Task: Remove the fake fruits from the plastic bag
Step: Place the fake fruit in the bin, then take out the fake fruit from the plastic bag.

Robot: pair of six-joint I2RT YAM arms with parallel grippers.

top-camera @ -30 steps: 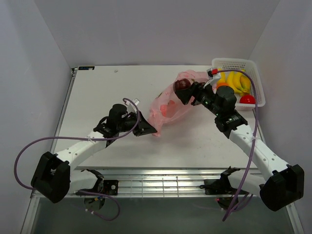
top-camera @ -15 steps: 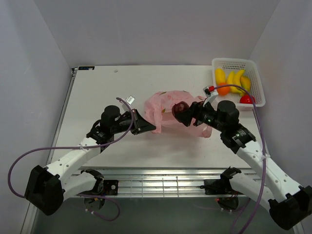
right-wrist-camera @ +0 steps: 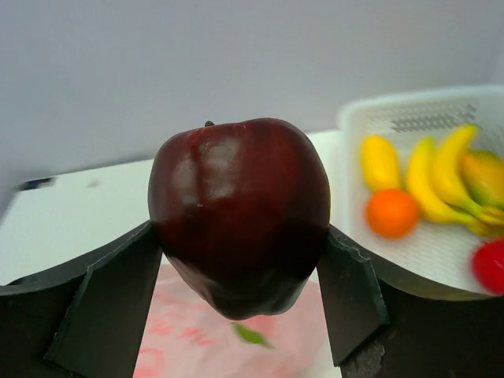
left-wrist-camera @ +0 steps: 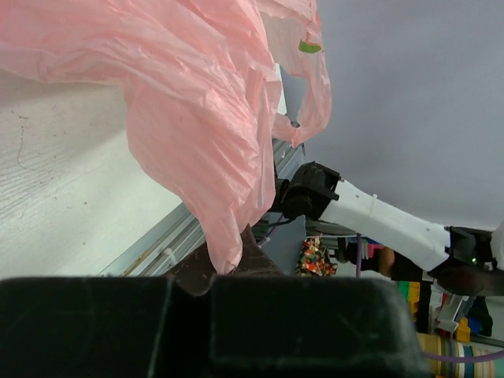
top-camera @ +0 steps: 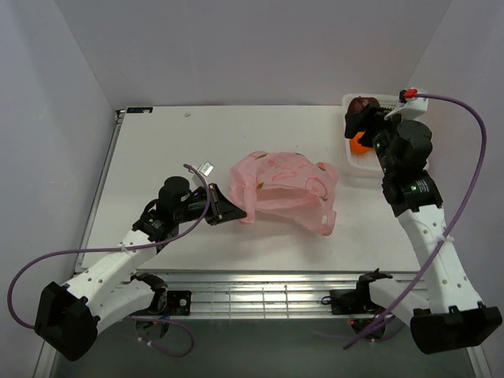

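Note:
The pink plastic bag lies crumpled mid-table, handles toward the near side. My left gripper is shut on the bag's left edge; in the left wrist view the pink film hangs pinched between the jaws of the left gripper. My right gripper is shut on the dark purple fruit and holds it in the air at the left end of the white basket. In the right wrist view the fruit sits between the two fingers, above the bag.
The basket at the far right corner holds a banana bunch, an orange, a pale yellow fruit, a red apple and an orange-and-green mango. Walls stand close on three sides.
My right gripper has carried the dark purple fruit out of the bag, up and right to the basket. The bag has sunk flatter. My left gripper kept its hold on the bag's edge.

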